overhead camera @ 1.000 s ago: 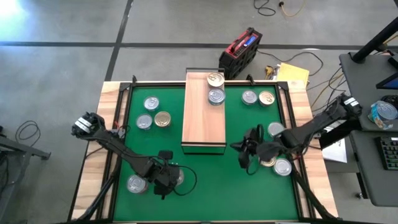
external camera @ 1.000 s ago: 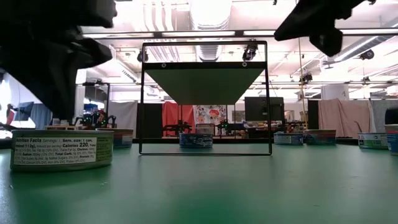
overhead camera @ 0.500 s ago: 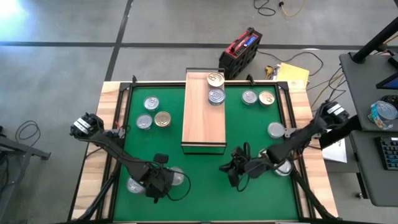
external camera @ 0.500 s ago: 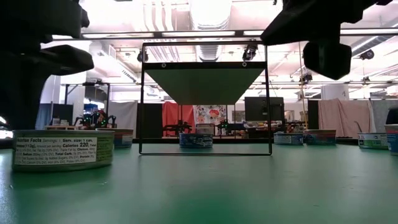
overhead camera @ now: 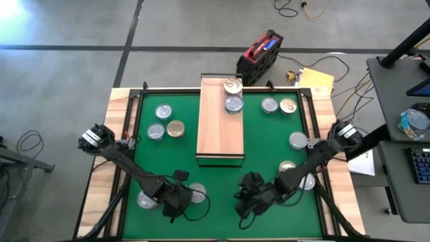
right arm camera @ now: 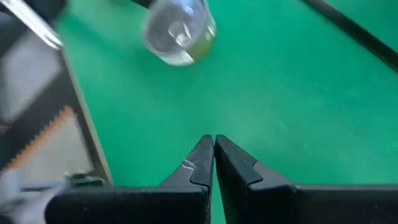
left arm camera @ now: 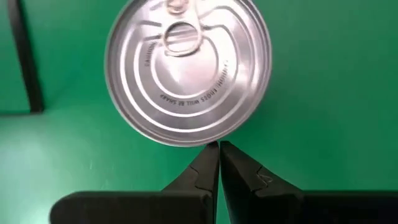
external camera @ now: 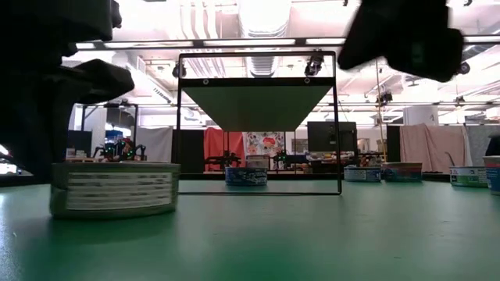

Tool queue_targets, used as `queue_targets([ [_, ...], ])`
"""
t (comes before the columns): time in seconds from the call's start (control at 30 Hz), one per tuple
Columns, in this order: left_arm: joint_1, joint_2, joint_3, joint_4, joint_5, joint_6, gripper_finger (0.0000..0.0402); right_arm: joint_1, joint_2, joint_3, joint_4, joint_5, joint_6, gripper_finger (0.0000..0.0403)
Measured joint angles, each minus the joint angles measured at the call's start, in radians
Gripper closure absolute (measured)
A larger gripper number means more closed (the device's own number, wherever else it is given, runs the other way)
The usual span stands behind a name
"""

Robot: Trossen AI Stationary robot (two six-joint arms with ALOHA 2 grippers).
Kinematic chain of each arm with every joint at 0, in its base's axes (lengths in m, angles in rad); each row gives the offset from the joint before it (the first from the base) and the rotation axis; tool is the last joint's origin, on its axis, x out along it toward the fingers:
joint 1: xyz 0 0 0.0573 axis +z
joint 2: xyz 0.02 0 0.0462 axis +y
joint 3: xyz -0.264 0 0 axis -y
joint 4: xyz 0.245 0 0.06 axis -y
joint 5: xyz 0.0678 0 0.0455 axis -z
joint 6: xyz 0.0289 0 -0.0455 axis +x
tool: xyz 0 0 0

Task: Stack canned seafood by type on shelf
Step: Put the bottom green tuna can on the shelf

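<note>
The shelf (overhead camera: 220, 121) stands on the green mat (overhead camera: 222, 208), with two tins (overhead camera: 233, 95) on its far end. Other tins lie on the mat on both sides of the shelf. The left gripper (left arm camera: 219, 147) is near the shelf's front left corner, fingers pressed together, tips just at the rim of a silver-lidded tin (left arm camera: 188, 68). The right gripper (right arm camera: 214, 139) hangs over bare mat in front of the shelf, fingers pressed together, holding nothing; a tin (right arm camera: 179, 30) lies well beyond it.
</note>
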Motion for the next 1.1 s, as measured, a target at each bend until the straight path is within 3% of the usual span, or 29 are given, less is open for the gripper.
queue_targets([
  [0.1,0.000,0.027,0.015,0.001,0.000,0.011,0.0401,0.010,0.033,0.032,-0.067,0.000,0.044,0.0394],
  [0.33,-0.011,0.042,0.071,-0.059,0.018,0.011,0.0401,0.012,0.066,0.003,-0.016,-0.005,0.133,0.0394],
  [0.47,-0.027,0.029,0.115,-0.123,0.005,0.034,0.0401,0.013,0.096,-0.028,0.114,-0.021,0.153,0.0394],
  [0.67,-0.027,0.027,0.118,-0.087,-0.020,0.167,0.0401,0.005,0.162,-0.073,0.349,-0.019,0.196,0.0394],
  [0.9,-0.016,0.026,0.100,-0.086,-0.069,0.229,0.0401,-0.010,0.214,-0.080,0.426,0.098,0.276,0.0393],
  [1.1,-0.011,0.026,0.075,-0.049,-0.072,0.256,0.0401,-0.015,0.235,-0.018,0.432,0.168,0.230,0.0372],
])
